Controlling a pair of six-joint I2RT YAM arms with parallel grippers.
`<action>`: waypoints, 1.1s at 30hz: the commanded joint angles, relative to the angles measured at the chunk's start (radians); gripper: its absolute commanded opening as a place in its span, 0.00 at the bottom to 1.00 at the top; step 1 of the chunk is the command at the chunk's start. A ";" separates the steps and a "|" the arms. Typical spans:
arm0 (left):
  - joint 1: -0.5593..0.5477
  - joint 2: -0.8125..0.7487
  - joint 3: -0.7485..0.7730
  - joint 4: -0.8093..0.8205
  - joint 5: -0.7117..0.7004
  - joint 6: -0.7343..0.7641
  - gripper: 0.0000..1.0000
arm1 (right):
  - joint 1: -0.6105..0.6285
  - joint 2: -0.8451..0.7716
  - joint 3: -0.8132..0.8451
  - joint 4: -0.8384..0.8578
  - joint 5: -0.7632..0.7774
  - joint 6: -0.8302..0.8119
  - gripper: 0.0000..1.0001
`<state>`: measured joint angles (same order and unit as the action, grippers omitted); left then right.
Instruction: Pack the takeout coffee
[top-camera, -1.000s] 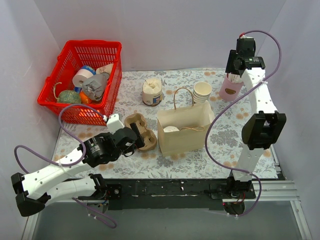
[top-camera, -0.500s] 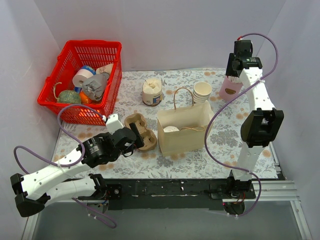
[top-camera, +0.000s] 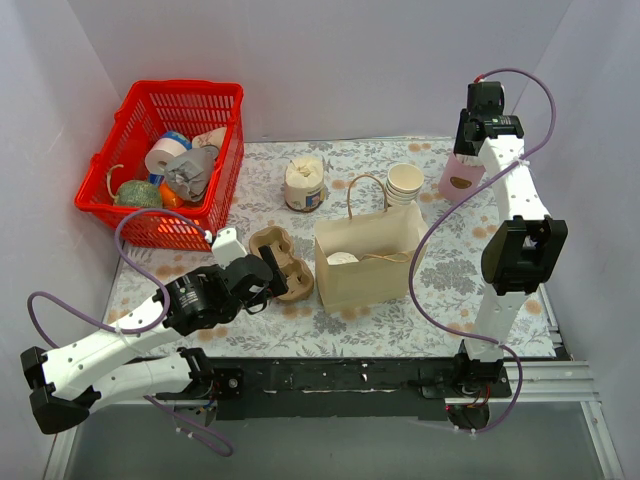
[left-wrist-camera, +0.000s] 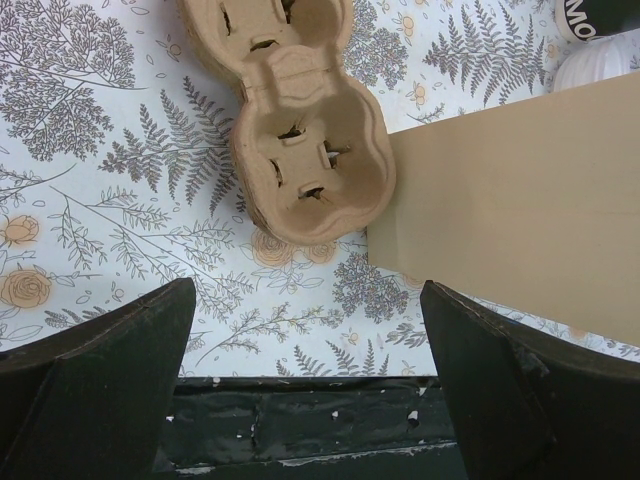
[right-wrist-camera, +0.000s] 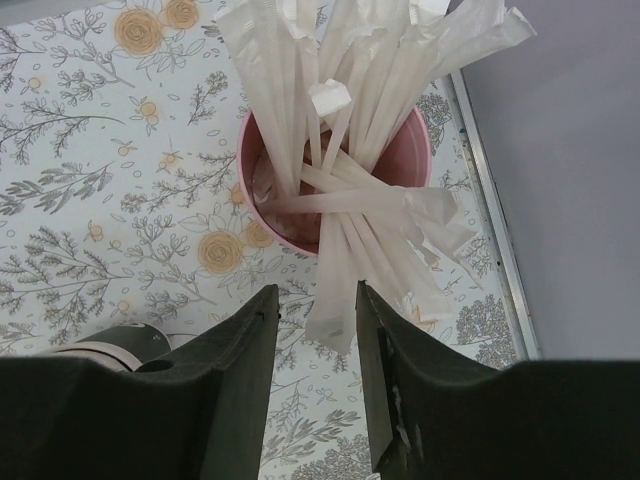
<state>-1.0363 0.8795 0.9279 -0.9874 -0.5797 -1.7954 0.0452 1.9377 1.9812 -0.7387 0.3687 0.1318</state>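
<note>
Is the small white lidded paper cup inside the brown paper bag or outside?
Inside: the white-lidded cup shows through the open top of the bag.

White arm links; black joints; purple cables; black base rail

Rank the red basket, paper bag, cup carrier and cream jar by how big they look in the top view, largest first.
1. red basket, clearly largest
2. paper bag
3. cup carrier, partly covered by the left arm
4. cream jar, smallest
</note>
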 joint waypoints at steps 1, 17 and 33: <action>0.002 -0.013 0.012 0.000 -0.020 0.014 0.98 | -0.007 -0.002 0.005 0.004 0.015 0.006 0.42; 0.002 -0.011 0.026 -0.003 -0.025 0.016 0.98 | -0.007 0.004 0.016 -0.034 0.038 0.026 0.29; 0.004 -0.034 0.025 0.012 -0.022 0.010 0.98 | -0.005 -0.097 0.079 -0.010 0.029 0.061 0.01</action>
<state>-1.0363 0.8749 0.9283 -0.9863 -0.5804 -1.7851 0.0452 1.9324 1.9945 -0.7647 0.3901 0.1696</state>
